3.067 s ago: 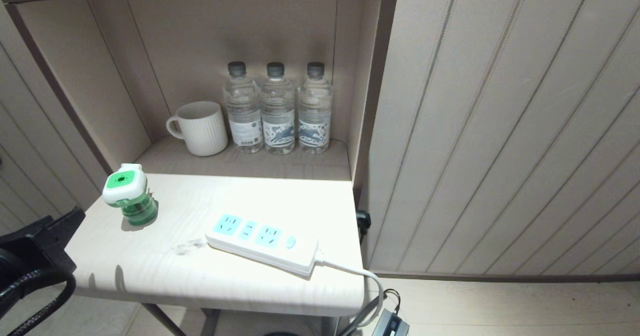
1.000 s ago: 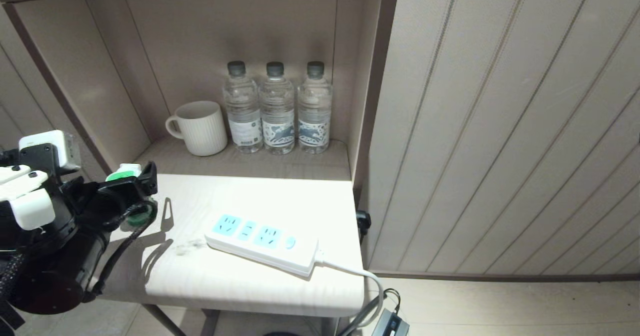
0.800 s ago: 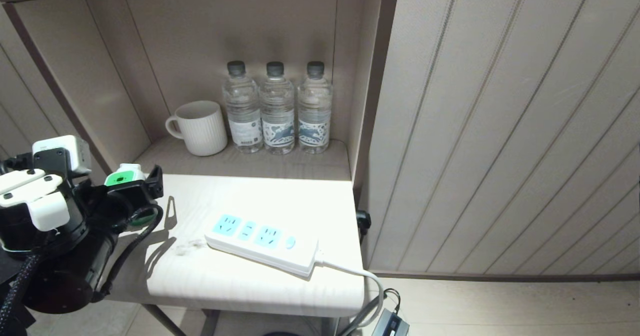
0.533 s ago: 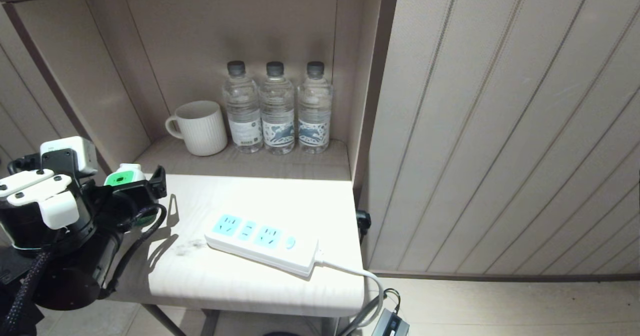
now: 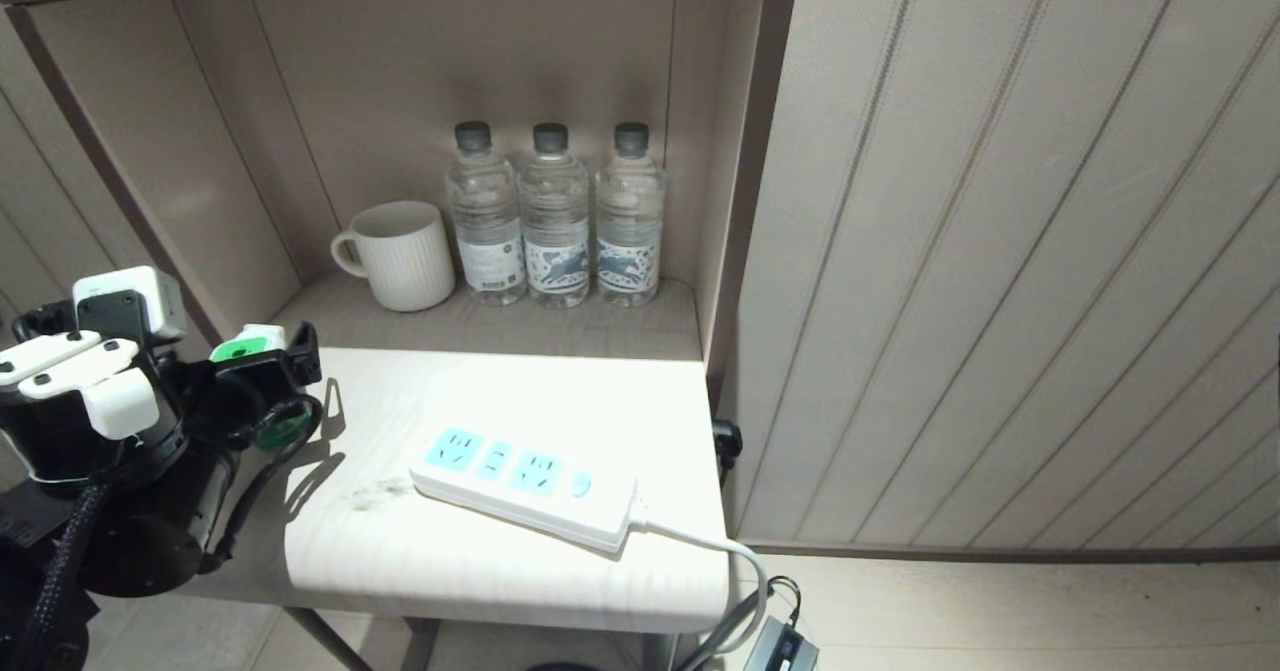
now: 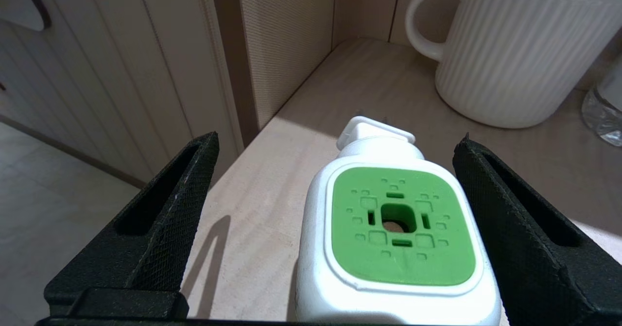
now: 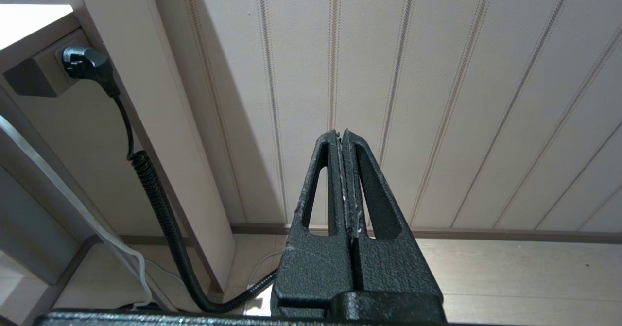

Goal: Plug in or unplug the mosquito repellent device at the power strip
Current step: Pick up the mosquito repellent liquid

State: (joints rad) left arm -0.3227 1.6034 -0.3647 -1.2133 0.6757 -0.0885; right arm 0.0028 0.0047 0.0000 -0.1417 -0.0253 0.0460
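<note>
The left gripper stands wide apart around the mosquito repellent device, untouching, with the white mug just behind the device.

Black left arm with white screwed covers, a braided black cable, and textured black triangular slotted fingers.

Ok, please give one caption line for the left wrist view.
Open left hand straddling the white-headed, green-faced mosquito repellent device on the pale tabletop.
</note>
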